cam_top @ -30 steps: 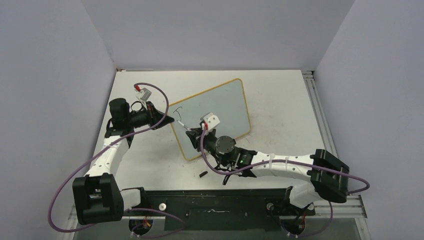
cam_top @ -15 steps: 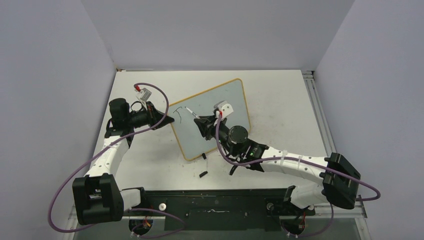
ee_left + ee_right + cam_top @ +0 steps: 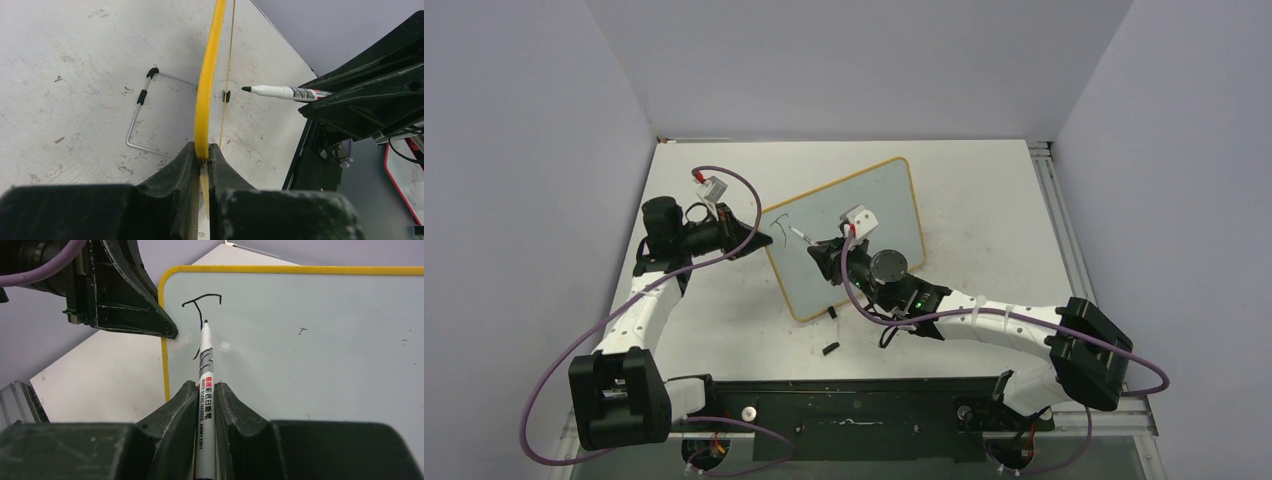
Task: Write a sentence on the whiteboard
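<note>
left jaws closed on whiteboard (image 3: 884,205) frame | right jaws grip marker (image 3: 205,375) | we hold its tip clear of the surface, near whiteboard's first letter (image 3: 200,301)

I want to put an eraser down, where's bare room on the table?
Bare: white tabletop between the yellow-framed whiteboard and the grey metal right rail, plus the strip behind the board. Crowded in front, around the white right arm and small black piece.

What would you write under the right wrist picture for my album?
Right gripper pinching a marker, tip aimed at the first black strokes on the whiteboard.
</note>
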Tool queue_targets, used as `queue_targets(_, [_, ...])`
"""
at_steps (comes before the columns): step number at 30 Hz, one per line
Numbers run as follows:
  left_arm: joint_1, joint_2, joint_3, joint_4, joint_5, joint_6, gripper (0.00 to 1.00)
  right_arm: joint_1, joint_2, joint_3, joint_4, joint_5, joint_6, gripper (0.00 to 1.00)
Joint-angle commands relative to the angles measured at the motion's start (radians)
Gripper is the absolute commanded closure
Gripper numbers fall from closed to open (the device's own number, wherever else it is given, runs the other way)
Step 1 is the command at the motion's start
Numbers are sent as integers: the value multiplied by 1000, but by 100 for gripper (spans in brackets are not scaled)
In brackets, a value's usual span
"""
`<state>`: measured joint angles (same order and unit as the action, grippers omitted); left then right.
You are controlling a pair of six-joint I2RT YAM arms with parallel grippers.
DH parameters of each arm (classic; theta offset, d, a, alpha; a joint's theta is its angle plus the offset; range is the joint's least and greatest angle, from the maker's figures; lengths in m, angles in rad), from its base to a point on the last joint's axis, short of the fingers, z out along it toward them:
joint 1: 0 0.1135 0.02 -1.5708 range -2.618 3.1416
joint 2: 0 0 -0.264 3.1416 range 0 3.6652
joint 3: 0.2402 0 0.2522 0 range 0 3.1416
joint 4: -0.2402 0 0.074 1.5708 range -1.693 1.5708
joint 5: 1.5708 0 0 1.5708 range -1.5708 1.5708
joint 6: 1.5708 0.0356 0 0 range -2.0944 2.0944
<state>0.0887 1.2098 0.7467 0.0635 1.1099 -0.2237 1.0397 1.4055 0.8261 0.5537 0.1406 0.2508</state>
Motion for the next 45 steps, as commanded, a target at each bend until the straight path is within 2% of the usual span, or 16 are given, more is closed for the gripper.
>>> queue_targets(1, [9,-24,26,-8,11,21,100,-12,6,4,33,-9,16,95])
queue_targets(24, [11,-22,30,-11,15,26,100,-29,77,39,17,-22,16,95])
queue_targets(40, [12,-25,29,-11,18,26,100,-2,26,-37,-36,6,18,95])
queue_targets(45, [11,-26,29,-11,18,26,100,-1,10,-44,-46,63,20,95])
